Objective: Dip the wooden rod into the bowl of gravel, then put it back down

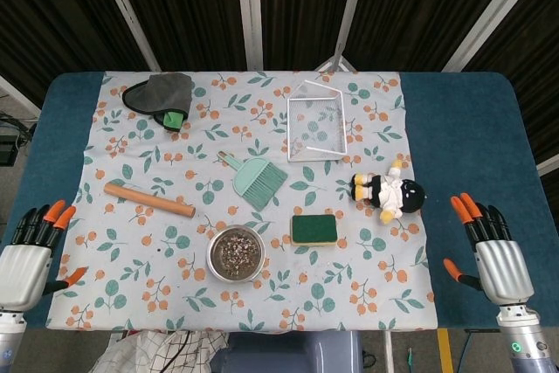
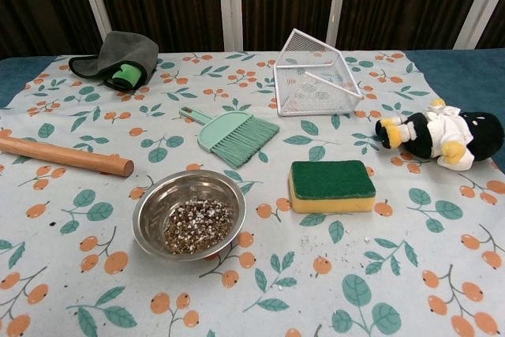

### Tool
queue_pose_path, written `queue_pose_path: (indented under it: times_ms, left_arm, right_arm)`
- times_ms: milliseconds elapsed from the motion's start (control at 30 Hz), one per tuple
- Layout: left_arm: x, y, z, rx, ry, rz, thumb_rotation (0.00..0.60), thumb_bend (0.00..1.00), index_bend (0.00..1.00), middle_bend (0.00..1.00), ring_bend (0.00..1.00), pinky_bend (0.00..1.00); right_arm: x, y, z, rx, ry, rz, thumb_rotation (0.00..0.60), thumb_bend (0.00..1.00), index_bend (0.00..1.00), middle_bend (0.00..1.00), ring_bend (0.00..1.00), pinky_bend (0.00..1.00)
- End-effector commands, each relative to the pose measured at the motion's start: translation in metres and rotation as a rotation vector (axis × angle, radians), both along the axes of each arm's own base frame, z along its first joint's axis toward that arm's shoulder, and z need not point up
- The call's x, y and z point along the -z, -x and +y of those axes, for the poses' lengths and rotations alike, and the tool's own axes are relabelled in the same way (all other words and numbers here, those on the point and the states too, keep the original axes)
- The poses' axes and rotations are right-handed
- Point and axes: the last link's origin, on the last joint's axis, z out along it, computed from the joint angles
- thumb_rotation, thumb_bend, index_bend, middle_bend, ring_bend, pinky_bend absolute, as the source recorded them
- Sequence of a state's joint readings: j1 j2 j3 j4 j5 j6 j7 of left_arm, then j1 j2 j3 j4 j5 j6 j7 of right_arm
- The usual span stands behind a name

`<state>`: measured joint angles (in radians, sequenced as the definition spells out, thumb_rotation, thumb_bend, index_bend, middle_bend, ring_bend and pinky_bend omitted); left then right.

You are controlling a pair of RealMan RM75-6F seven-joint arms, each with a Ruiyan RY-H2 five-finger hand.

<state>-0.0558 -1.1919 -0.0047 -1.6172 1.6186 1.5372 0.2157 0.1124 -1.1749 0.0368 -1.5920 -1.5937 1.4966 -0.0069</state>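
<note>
We see the left hand [image 1: 28, 261] low at the near left corner, fingers spread and holding nothing, hovering over the blue table edge just off the cloth; the right hand [image 1: 495, 255] mirrors it at the near right, fingers likewise apart and empty, well clear of everything on the cloth; both hands appear only in the head view, and the chest view shows neither. Moving inward, the wooden rod [image 1: 149, 200] lies flat on the left half of the cloth, slanting down to the right, its nearer end just up and left of the bowl of gravel [image 1: 235, 253] without touching it; the bowl is a small steel one, sitting near the front edge. Right of the bowl lies a green-topped sponge [image 1: 314, 229]; farther right a plush toy [image 1: 389, 191] lies flat. Behind these we find a mint dustpan brush [image 1: 255, 179], a tilted white wire basket [image 1: 315, 123], and at the far left a grey cloth [image 1: 160, 93] folded around something green. The table [image 1: 463, 124] is dark blue, covered by a pale floral tablecloth [image 1: 131, 146]; behind it hang dark slatted panels with white bars. The chest view adds the sponge's yellow underside and loose grit scattered near the front.
</note>
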Motion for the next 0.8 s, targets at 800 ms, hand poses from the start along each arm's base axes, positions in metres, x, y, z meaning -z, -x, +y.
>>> queue_pose_path:
  times_ms: [800]
  left_arm:
    - [0.082,-0.069,0.131,0.045,0.151,0.281,0.6,0.27,0.34,0.26,0.0,0.0]
  right_arm:
    - [0.001,0.002,-0.005,0.028,-0.018,-0.034,0.6,0.27,0.0,0.0,0.0,0.0]
